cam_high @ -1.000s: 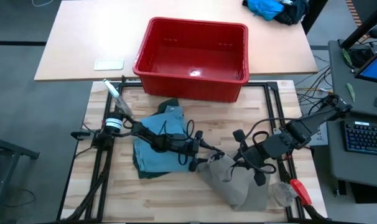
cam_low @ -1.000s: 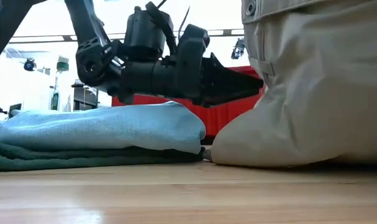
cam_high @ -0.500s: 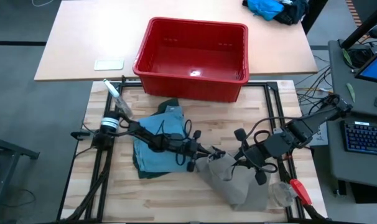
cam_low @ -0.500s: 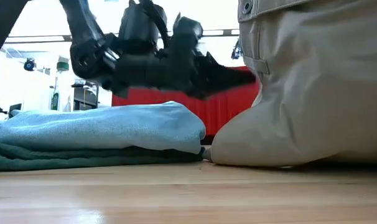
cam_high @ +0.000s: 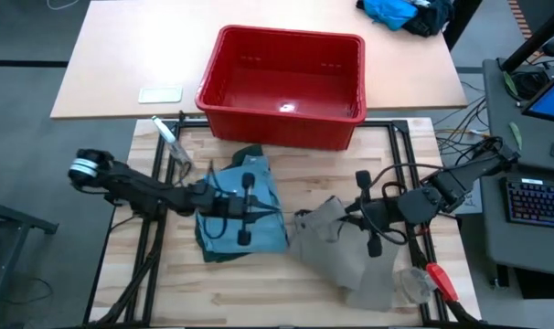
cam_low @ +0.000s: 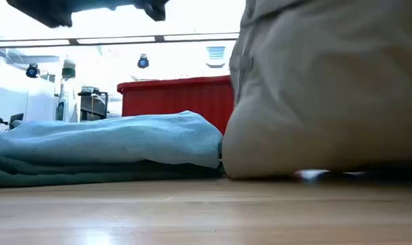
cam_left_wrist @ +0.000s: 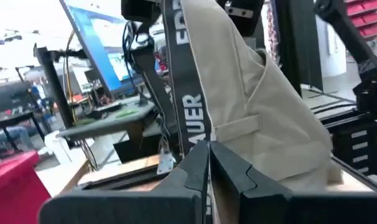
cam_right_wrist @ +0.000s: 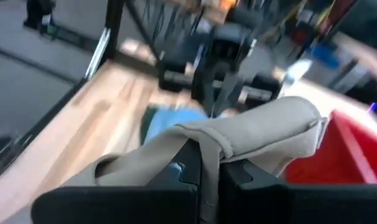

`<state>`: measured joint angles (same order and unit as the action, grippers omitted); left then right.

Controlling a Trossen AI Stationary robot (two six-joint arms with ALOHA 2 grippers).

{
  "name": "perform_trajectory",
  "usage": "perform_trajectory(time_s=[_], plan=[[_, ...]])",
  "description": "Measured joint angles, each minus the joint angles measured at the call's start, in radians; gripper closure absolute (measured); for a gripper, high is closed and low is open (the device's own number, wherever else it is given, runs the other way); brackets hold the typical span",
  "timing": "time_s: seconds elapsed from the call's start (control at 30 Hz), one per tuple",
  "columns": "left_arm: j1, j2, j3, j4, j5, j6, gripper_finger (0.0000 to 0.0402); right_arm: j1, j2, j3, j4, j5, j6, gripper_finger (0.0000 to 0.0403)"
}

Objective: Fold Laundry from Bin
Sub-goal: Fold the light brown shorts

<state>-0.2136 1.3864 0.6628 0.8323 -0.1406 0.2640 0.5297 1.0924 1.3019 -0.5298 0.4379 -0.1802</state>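
Right gripper (cam_high: 350,216) pinches the edge of the khaki garment (cam_high: 350,260), lifting it off the table (cam_high: 259,283). Left gripper (cam_high: 275,214), fingers pressed together, holding nothing, hovers beside it over the folded blue and green clothes (cam_high: 224,228). Beyond both sits the red bin (cam_high: 284,87).

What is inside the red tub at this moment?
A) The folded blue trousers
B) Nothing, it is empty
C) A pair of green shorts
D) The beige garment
B: the high view shows the bare floor of the red tub, while the folded blue piece and the beige garment lie on the wooden table in front of it.
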Motion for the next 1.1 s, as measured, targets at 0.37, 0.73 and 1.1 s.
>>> perform_trajectory(time_s=[0.37, 0.73, 1.1], plan=[[0.009, -0.162, -0.063, -0.09, -0.007, -0.177, 0.0366, 0.001, -0.001, 0.165, 0.099, -0.284, -0.251, 0.0394], [0.027, 0.078, -0.12, 0.003, 0.029, -0.322, 0.0179, 0.0, -0.023, 0.177, -0.139, -0.254, -0.135, 0.0394], [0.106, 0.467, 0.082, 0.041, 0.151, -0.347, 0.0095, 0.001, -0.033, 0.171, -0.526, -0.287, 0.341, 0.0394]])
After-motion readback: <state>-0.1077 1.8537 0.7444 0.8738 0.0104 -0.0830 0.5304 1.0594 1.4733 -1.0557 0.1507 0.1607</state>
